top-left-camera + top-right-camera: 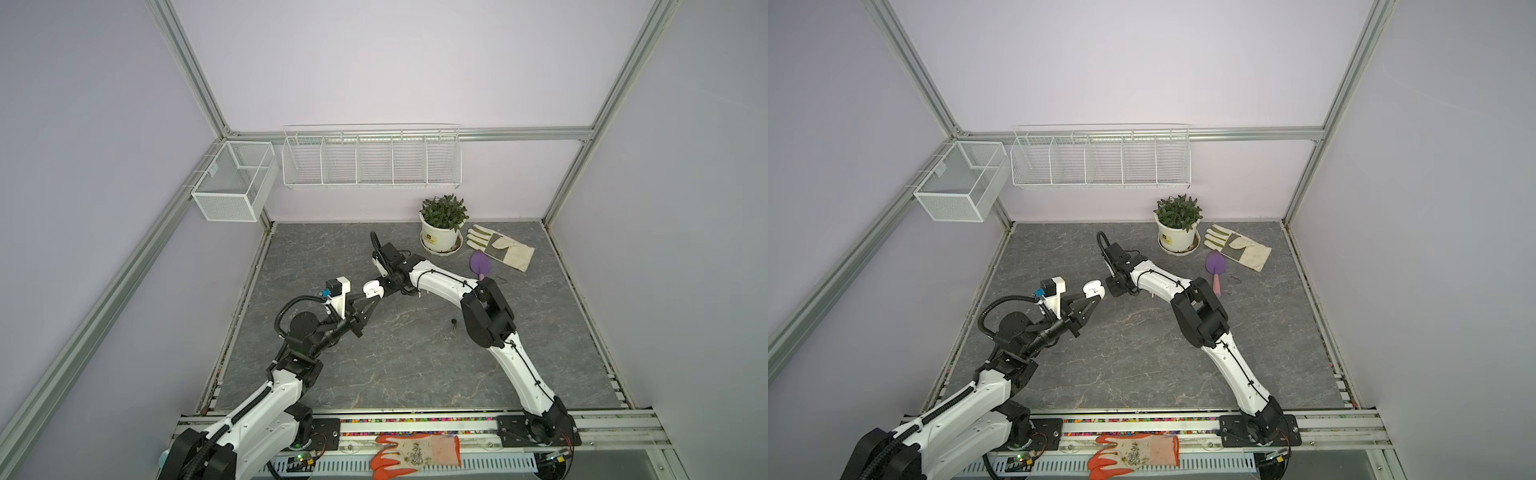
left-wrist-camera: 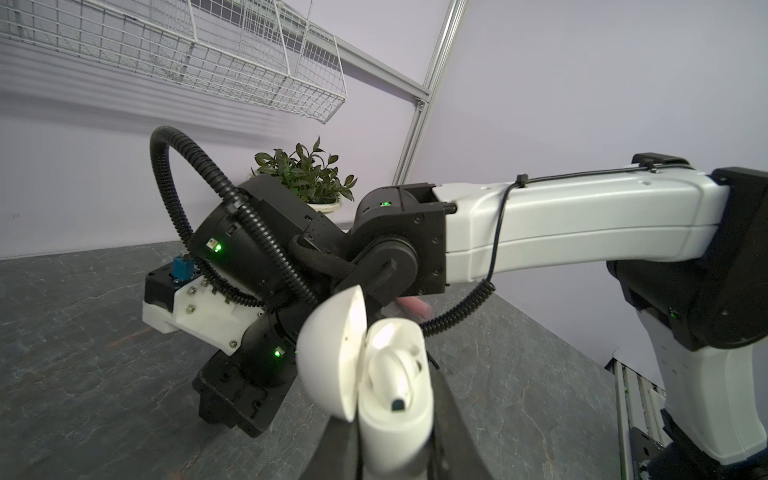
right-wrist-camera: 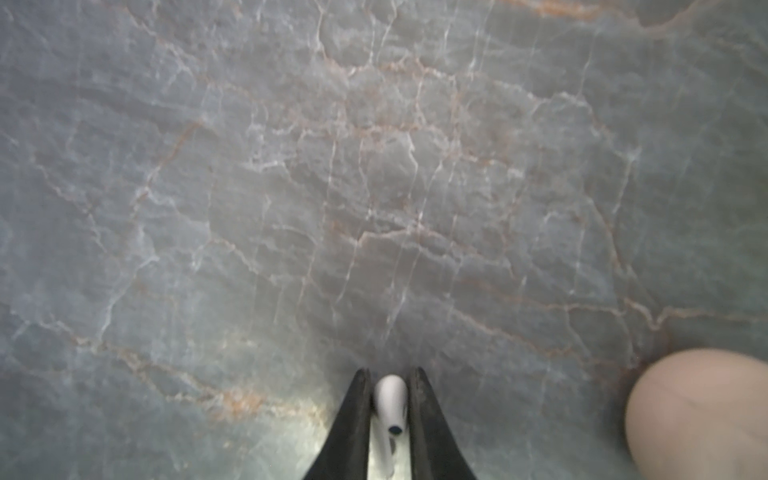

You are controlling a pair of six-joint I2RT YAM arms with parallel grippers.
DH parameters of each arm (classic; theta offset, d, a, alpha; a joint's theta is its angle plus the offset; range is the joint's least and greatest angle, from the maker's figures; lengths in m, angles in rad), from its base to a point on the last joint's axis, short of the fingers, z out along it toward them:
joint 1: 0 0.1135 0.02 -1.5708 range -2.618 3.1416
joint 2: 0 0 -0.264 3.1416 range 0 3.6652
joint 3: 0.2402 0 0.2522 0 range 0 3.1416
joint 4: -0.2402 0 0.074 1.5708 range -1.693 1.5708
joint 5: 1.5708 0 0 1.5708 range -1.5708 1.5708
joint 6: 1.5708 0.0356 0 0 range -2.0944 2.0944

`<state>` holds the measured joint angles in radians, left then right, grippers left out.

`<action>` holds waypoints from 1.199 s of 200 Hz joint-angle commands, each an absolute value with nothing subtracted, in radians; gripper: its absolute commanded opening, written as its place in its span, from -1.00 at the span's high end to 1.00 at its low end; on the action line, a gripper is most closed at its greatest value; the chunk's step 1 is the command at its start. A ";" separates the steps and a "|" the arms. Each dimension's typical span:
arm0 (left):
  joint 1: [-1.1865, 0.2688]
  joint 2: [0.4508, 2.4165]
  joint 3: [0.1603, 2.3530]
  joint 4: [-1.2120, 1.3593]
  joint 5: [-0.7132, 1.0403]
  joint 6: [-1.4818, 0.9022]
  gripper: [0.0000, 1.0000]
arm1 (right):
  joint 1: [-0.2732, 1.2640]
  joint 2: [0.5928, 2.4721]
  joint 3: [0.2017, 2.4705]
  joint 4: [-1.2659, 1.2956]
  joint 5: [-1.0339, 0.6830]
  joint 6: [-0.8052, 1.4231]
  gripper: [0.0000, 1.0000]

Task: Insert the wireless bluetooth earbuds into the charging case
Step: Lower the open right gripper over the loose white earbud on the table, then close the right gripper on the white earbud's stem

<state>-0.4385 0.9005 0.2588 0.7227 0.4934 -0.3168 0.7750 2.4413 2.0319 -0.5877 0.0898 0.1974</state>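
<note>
My left gripper (image 1: 369,297) (image 1: 1094,297) (image 2: 395,440) is shut on a white charging case (image 1: 372,288) (image 1: 1093,288) (image 2: 395,415), held above the table with its lid open. One white earbud (image 2: 390,374) sits in the case, stem end showing. My right gripper (image 3: 390,380) is shut on another white earbud (image 3: 390,401), close above the grey stone table (image 3: 374,187). In both top views the right wrist is just right of the case and hides its own fingers. A small black earbud (image 1: 454,323) lies on the table beside the right arm.
A potted plant (image 1: 441,232), a cream work glove (image 1: 500,247) and a purple trowel (image 1: 481,264) lie at the back right. White wire baskets (image 1: 371,160) hang on the back wall. An orange glove (image 1: 415,455) rests on the front rail. A blurred pale round shape (image 3: 698,415) fills the wrist view's corner.
</note>
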 commanded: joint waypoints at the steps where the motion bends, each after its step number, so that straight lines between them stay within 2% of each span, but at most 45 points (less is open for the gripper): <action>1: -0.439 0.876 0.238 0.719 0.479 -0.342 1.00 | 0.782 2.374 1.956 -0.589 0.100 0.229 0.64; 87: -0.466 0.839 0.209 0.720 0.486 -0.347 1.00 | 0.795 2.158 1.614 -0.434 0.092 0.350 0.65; 138: -0.471 0.817 0.209 0.717 0.481 -0.351 1.00 | 0.816 2.059 1.462 -0.376 0.142 0.424 0.65; 240: -0.472 0.792 0.153 0.765 0.476 -0.386 1.00 | 0.829 1.985 1.356 -0.327 0.152 0.515 0.65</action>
